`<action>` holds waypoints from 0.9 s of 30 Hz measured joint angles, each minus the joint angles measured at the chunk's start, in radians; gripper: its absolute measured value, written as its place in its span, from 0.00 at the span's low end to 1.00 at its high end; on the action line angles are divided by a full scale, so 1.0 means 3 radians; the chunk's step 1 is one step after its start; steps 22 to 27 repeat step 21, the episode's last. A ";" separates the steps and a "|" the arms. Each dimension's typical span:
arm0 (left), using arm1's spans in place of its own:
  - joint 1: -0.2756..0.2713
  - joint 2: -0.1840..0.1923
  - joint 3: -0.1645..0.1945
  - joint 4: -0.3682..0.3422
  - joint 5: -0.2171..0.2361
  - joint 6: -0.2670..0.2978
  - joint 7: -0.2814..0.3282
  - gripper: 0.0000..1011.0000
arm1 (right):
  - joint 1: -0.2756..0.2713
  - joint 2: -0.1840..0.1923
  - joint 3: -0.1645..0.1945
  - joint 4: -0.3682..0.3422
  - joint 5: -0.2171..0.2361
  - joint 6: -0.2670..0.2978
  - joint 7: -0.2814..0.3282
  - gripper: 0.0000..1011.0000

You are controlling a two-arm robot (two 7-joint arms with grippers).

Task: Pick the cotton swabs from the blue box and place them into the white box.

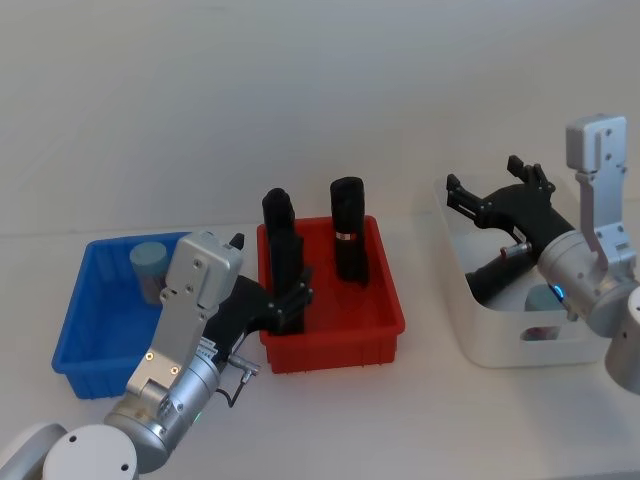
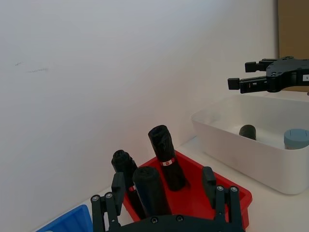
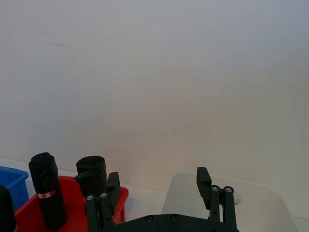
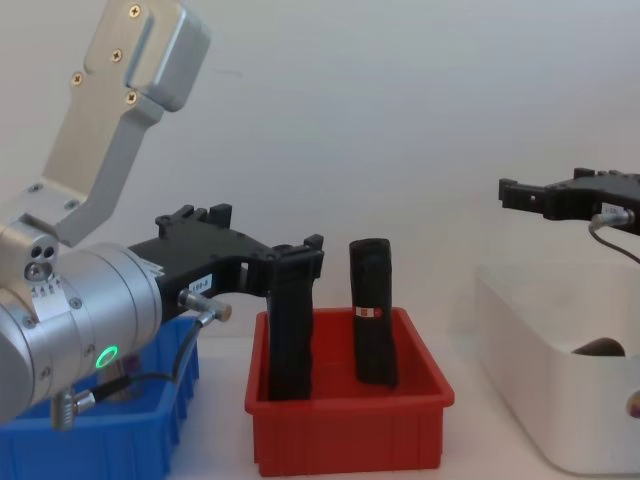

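Note:
One tub of cotton swabs with a pale blue-grey lid stands in the far part of the blue box at the left. Another tub of swabs sits inside the white box at the right, beside a dark object. My left gripper is open and holds nothing. It hovers by the front left corner of the red bin, just right of the blue box. My right gripper is open and empty above the white box's far left rim.
A red bin stands between the two boxes. Three tall black upright blocks stand in it, and one is close to my left gripper's fingers. A white wall rises behind the table.

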 joint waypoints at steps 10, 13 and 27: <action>0.0000 0.0000 0.0000 0.0000 0.0000 0.0000 0.0000 0.99 | -0.0005 0.0003 0.0003 -0.0008 0.0010 -0.0010 0.0013 0.99; 0.0000 0.0000 0.0000 0.0000 0.0000 0.0000 0.0000 0.99 | -0.0006 0.0004 0.0004 -0.0009 0.0011 -0.0012 0.0015 0.99; 0.0000 0.0000 0.0000 0.0000 0.0000 0.0000 0.0000 0.99 | -0.0008 0.0005 0.0005 -0.0013 0.0013 -0.0015 0.0019 0.99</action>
